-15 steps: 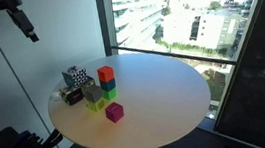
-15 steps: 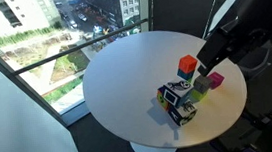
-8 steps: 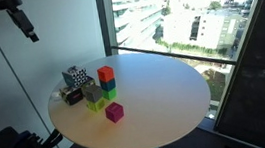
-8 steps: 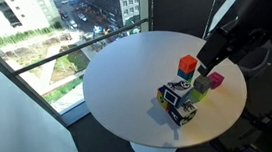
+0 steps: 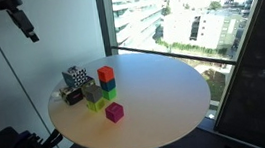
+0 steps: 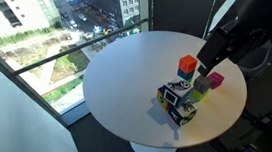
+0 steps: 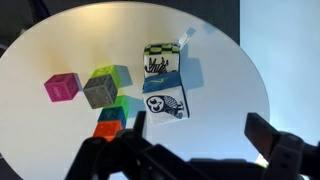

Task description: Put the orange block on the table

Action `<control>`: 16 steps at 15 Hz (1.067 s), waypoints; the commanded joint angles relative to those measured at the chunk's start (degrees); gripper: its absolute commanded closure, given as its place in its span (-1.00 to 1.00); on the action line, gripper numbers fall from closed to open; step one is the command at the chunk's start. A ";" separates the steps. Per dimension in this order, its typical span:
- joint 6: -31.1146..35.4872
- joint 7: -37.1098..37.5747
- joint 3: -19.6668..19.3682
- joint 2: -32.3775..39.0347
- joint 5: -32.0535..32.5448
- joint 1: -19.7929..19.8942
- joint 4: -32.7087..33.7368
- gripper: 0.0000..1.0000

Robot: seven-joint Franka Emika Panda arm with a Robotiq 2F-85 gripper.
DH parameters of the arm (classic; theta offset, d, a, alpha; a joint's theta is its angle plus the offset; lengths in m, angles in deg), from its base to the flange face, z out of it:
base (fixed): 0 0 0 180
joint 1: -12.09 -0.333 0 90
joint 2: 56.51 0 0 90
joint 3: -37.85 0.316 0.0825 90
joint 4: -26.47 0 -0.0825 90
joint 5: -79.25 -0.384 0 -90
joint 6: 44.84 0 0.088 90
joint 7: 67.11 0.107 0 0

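The orange block (image 7: 108,127) lies outside the gripper (image 7: 198,128). In the wrist view it sits low in the frame, just beyond the outer side of one dark finger (image 7: 139,128), not in the gap between the two. The fingers stand wide apart with only bare tabletop between them, and they hold nothing. In an exterior view the block (image 5: 106,75) is well apart from the dark arm (image 5: 17,15), which hangs high at the top corner, clear of the table (image 5: 165,90). The block is a small red-orange cube with plain faces, the same size as its neighbours. It sits on top of a blue cube (image 5: 109,90), so it is the highest point of the cluster and does not touch the tabletop. Just beside the stack are a grey cube (image 5: 92,92) and a yellow-green cube (image 5: 98,104), with a magenta cube (image 5: 114,111) a little apart nearer the table's edge. Two black-and-white patterned cubes (image 7: 161,82) stand on the other side of the cluster. The round table has a light beige top, and the whole group sits toward one side of it.
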 commanded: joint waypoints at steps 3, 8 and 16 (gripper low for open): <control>0.26 1.30 -1.04 2.65 1.55 0.22 2.36 -1.00; 1.17 2.66 -1.53 7.08 3.00 1.99 6.40 -1.00; -4.33 2.27 -4.99 16.30 6.85 2.76 15.80 -1.00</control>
